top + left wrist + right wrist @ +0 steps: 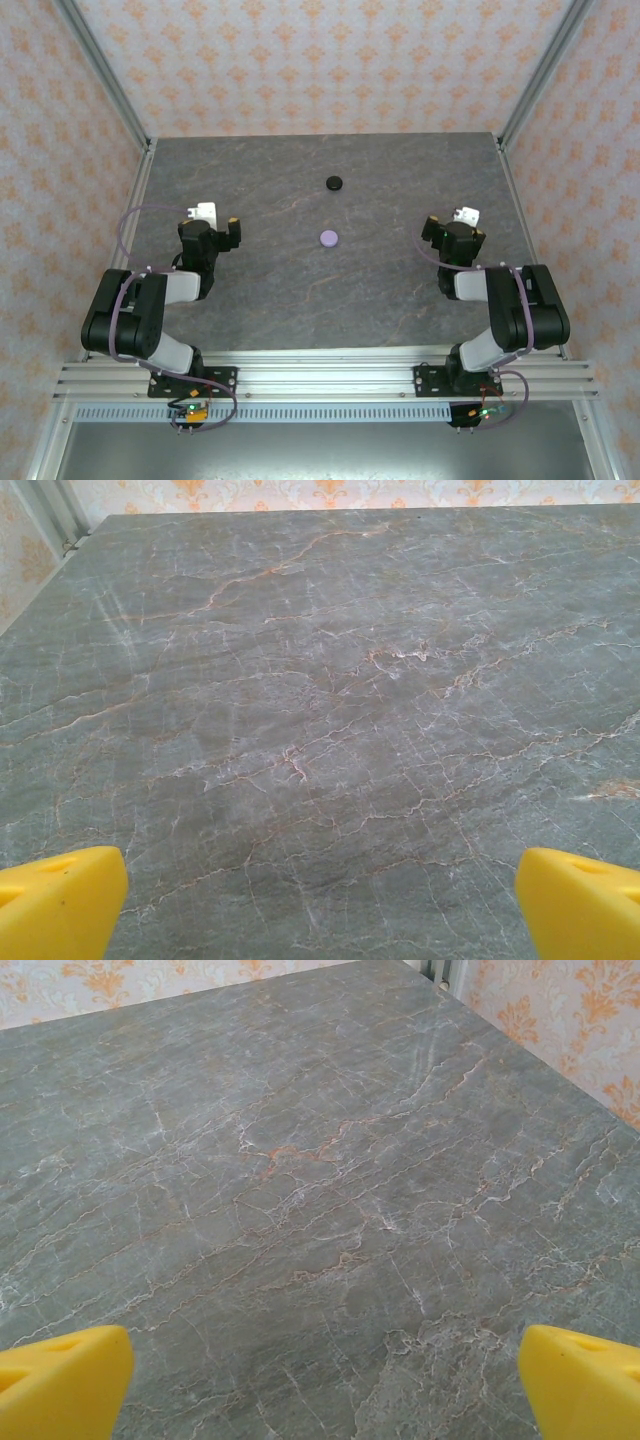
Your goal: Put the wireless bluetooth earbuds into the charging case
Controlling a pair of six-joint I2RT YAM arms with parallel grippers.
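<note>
L gripper (320, 905) & R gripper (322, 1385) both spread wide (empty) over marble table (300, 680).

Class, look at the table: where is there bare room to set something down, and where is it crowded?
Bare: the far strip behind the black case, the stretches between the cases and the left arm and right arm, the near band from the lilac case to the rail. Tightest: the gap between the two cases.

2 round cases lie apart: black case (335, 183) beyond lilac case (329, 238).
</note>
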